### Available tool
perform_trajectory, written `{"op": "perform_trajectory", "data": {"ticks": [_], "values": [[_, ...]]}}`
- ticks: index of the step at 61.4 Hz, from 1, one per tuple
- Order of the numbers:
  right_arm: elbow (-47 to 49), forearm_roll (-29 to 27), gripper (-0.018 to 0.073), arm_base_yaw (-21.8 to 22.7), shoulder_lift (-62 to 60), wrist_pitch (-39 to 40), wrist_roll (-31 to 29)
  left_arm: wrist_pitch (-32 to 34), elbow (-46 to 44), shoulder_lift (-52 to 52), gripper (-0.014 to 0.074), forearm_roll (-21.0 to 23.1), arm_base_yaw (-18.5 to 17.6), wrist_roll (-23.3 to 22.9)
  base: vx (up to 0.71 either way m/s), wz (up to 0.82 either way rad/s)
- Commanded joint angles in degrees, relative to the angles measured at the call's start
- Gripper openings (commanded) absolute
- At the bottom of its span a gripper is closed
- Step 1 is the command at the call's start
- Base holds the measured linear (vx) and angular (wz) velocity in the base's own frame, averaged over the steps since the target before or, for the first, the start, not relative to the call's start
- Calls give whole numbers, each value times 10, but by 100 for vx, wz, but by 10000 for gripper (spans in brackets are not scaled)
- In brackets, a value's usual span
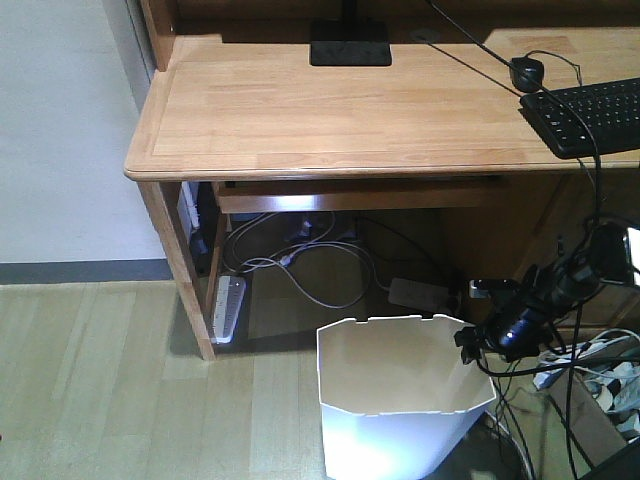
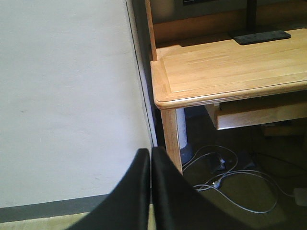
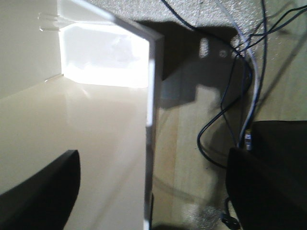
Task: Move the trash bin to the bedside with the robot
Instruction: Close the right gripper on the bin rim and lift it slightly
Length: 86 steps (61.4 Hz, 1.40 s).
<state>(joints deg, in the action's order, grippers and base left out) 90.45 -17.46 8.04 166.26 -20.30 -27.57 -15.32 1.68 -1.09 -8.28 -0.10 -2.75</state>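
The white trash bin [image 1: 400, 410] stands on the wood floor in front of the desk, its notched rim up and its inside cream. My right gripper [image 1: 470, 345] is at the bin's right rim. In the right wrist view the gripper [image 3: 151, 187] is open, one finger [image 3: 38, 191] inside the bin [image 3: 72, 120] and the other [image 3: 268, 182] outside, with the thin rim wall [image 3: 149, 120] between them and untouched. My left gripper [image 2: 150, 158] is shut and empty, facing the wall and desk corner. The bed is out of view.
A light wooden desk [image 1: 350, 110] stands behind the bin, with a black keyboard [image 1: 590, 115] and monitor base [image 1: 350, 45] on it. Cables [image 1: 300, 270] and a power strip [image 1: 228, 308] lie under it. Cables [image 3: 240, 96] run right of the bin. A white wall [image 2: 67, 96] is at the left.
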Motion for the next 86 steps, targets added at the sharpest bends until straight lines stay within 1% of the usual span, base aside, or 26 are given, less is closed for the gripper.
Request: {"op": "perform_trajectory", "data": {"ticks": [1, 15, 20, 23, 27, 34, 36, 37, 39, 40, 46, 57, 65, 72, 73, 75, 76, 77, 80, 86], "values": [[37, -24, 594, 3, -7, -23, -25, 42, 17, -5, -6, 2, -4, -5, 0, 0], [82, -91, 584, 3, 35, -41, -69, 42, 17, -5, -6, 2, -4, -5, 0, 0], [97, -109, 550, 3, 48, -57, -83, 42, 17, -5, -6, 2, -4, -5, 0, 0], [109, -114, 504, 3, 55, -68, -88, 42, 17, -5, -6, 2, -4, -5, 0, 0], [121, -119, 421, 3, 61, -79, -88, 42, 17, -5, -6, 2, -4, -5, 0, 0], [132, -149, 188, 3, 62, -82, -95, 42, 17, -5, -6, 2, -4, -5, 0, 0], [132, -161, 103, 3, 62, -81, -105, 42, 17, -5, -6, 2, -4, -5, 0, 0], [132, -164, 103, 3, 62, -81, -107, 42, 17, -5, -6, 2, -4, -5, 0, 0], [132, -176, 5, 3, 62, -83, -118, 42, 17, -5, -6, 2, -4, -5, 0, 0], [131, -180, -19, 3, 62, -84, -122, 42, 17, -5, -6, 2, -4, -5, 0, 0], [130, -203, -13, 4, 62, -91, -141, 42, 17, -5, -6, 2, -4, -5, 0, 0], [125, -227, -11, 4, 44, -101, -180, 42, 17, -5, -6, 2, -4, -5, 0, 0], [78, -278, -11, 4, 7, -74, -217, 42, 17, -5, -6, 2, -4, -5, 0, 0], [11, -352, -11, 4, -35, -27, -298, 42, 17, -5, -6, 2, -4, -5, 0, 0], [2, -369, -11, 4, -44, -20, -318, 42, 17, -5, -6, 2, -4, -5, 0, 0], [-19, -391, -11, 6, -55, -15, -340, 42, 17, -5, -6, 2, -4, -5, 0, 0], [-26, -402, -11, 6, -61, -14, -364, 42, 17, -5, -6, 2, -4, -5, 0, 0], [-34, -413, -11, 6, -67, -14, -373, 42, 17, -5, -6, 2, -4, -5, 0, 0], [-55, -455, -11, 11, -86, -21, -438, 42, 17, -5, -6, 2, -4, -5, 0, 0], [-97, -519, -11, 21, -120, -60, -519, 42, 17, -5, -6, 2, -4, -5, 0, 0]]}}
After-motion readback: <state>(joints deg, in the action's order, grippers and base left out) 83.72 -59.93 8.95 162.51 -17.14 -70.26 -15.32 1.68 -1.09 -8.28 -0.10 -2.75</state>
